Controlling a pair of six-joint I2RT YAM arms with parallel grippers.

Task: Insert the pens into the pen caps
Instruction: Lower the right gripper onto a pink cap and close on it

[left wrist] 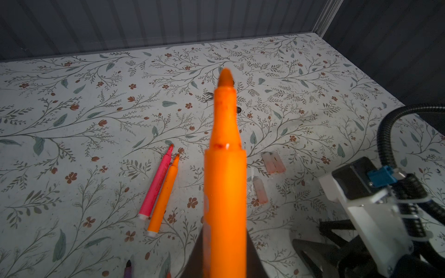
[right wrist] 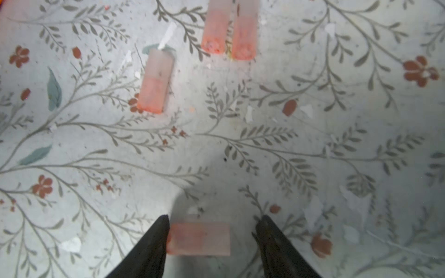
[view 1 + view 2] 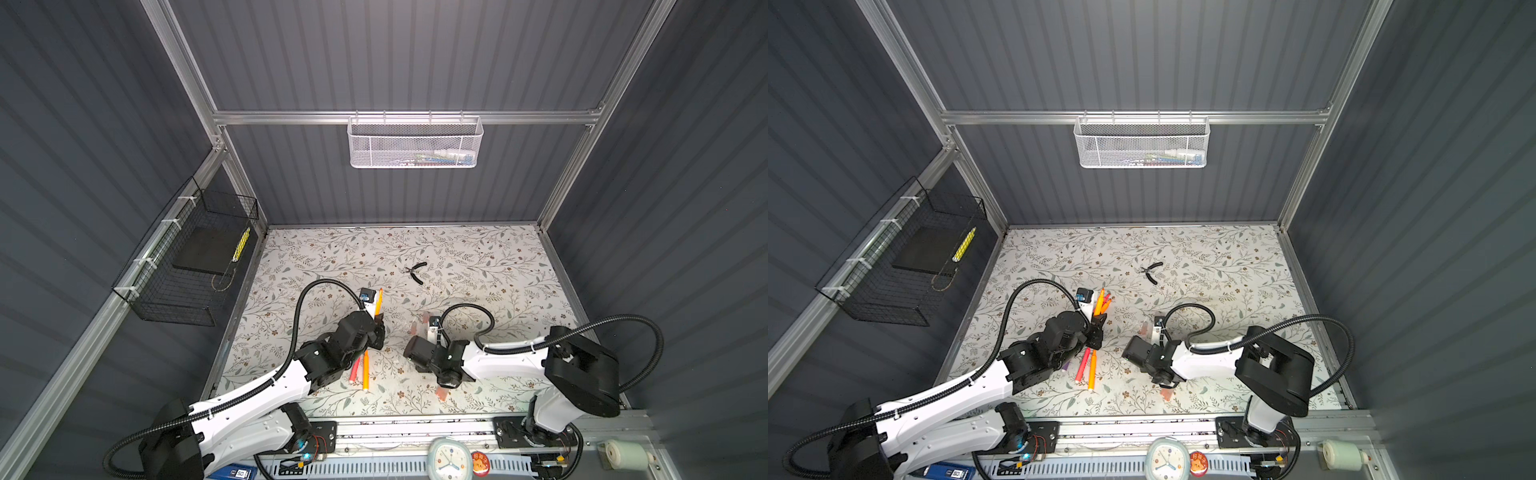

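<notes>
My left gripper (image 3: 379, 323) (image 1: 225, 262) is shut on an orange pen (image 3: 378, 303) (image 3: 1099, 302) (image 1: 225, 168), held off the table with its tip bare and pointing toward the back wall. A pink pen (image 1: 156, 185) and an orange pen (image 1: 165, 192) lie ahead of it. Another pink-and-orange pair (image 3: 1087, 369) and a purple pen (image 3: 1066, 366) lie by the left arm. My right gripper (image 2: 214, 219) (image 3: 444, 384) points down, open, astride a pinkish pen cap (image 2: 198, 238) (image 3: 441, 392) on the table. The cap touches one finger and stands clear of its partner. Three more pen caps (image 2: 156, 81) (image 2: 228, 29) lie beyond.
Black-handled pliers (image 3: 417, 272) (image 3: 1152, 272) lie on the floral mat toward the back. A white mesh basket (image 3: 415, 143) hangs on the back wall and a black wire basket (image 3: 187, 262) on the left wall. A small clock (image 3: 449, 459) stands at the front rail.
</notes>
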